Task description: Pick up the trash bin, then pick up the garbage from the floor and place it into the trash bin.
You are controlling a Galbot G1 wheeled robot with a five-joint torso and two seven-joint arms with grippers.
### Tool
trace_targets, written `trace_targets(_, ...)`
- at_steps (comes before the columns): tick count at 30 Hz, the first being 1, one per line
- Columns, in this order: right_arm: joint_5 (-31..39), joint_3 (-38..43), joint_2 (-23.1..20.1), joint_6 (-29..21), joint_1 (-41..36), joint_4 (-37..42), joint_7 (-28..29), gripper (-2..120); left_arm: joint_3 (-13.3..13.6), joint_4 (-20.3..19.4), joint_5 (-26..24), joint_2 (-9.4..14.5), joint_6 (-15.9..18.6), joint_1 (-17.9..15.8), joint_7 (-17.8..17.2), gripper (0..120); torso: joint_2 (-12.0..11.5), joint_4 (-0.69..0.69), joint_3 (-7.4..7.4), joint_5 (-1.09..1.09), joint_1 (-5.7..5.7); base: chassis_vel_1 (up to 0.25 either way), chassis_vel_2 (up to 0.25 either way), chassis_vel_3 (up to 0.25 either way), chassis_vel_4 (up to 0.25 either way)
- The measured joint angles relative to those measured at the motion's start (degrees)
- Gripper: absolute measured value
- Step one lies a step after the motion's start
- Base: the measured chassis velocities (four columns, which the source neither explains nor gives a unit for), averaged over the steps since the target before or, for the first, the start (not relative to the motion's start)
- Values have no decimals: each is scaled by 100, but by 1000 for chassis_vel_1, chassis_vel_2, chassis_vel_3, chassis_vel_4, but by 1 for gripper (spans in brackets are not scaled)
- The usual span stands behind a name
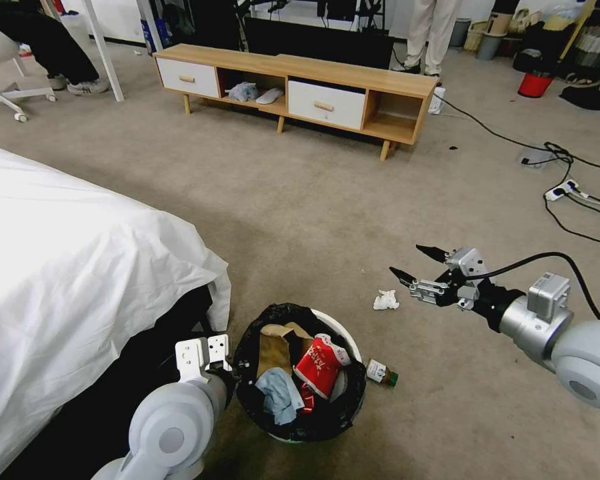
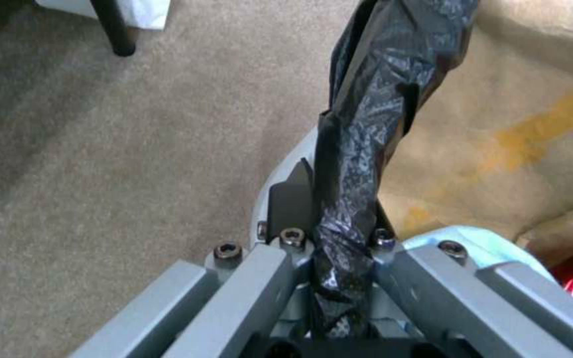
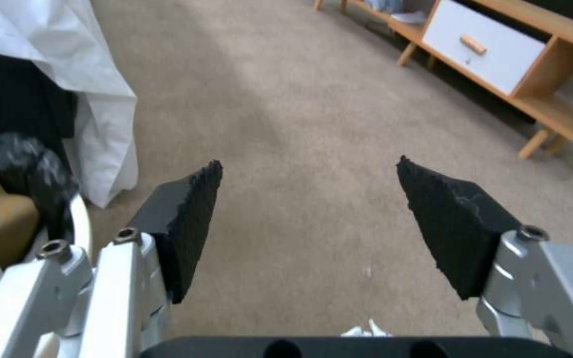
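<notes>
The trash bin (image 1: 349,341), white with a black bag over its rim, hangs low in front of me. My left gripper (image 1: 236,369) is shut on its left rim, the black bag (image 2: 366,124) pinched between the fingers (image 2: 291,199). Inside lie a brown paper bag (image 1: 273,347), a red-and-white carton (image 1: 320,363) and a pale blue tissue (image 1: 280,395). On the floor (image 1: 327,213) a crumpled white tissue (image 1: 385,301) lies beyond the bin, and a small bottle (image 1: 382,373) rests against the bin's right side. My right gripper (image 1: 417,263) hovers open just right of the tissue, holding nothing.
A bed with a white sheet (image 1: 67,267) fills the left side, close to the bin. A low wooden cabinet (image 1: 300,87) stands at the back. Cables and a power strip (image 1: 561,191) lie on the carpet at the right, with a red bucket (image 1: 535,84) farther back.
</notes>
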Motion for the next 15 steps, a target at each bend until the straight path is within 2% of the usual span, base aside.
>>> trace_targets(3,104,-31,32,-181,-45,-28,66,72,0,-127,-419,168,0,-151,-339,1,0,0,0,0,0,0,0,0,0)
trace_targets(5,147,-52,36,-239,-45,-37,89,72,-7,-149,-492,217,0,-173,-390,1,0,0,0,0,0,0,0,0,0)
trace_targets(7,243,-127,36,-421,-25,-61,124,72,-51,-225,-714,390,0,-221,-551,1,0,0,0,0,0,0,0,0,0)
trace_targets(9,249,-143,33,-441,-20,-69,124,72,-67,-242,-756,420,0,-222,-573,1,0,0,0,0,0,0,0,0,0)
trace_targets(10,266,-197,21,-526,-3,-100,123,72,-122,-310,-896,544,0,-235,-652,1,0,1,0,0,0,0,0,0,0)
trace_targets(15,288,-337,35,-626,51,-185,122,72,-216,-404,-1070,719,0,-264,-709,1,0,1,0,0,0,0,0,0,0)
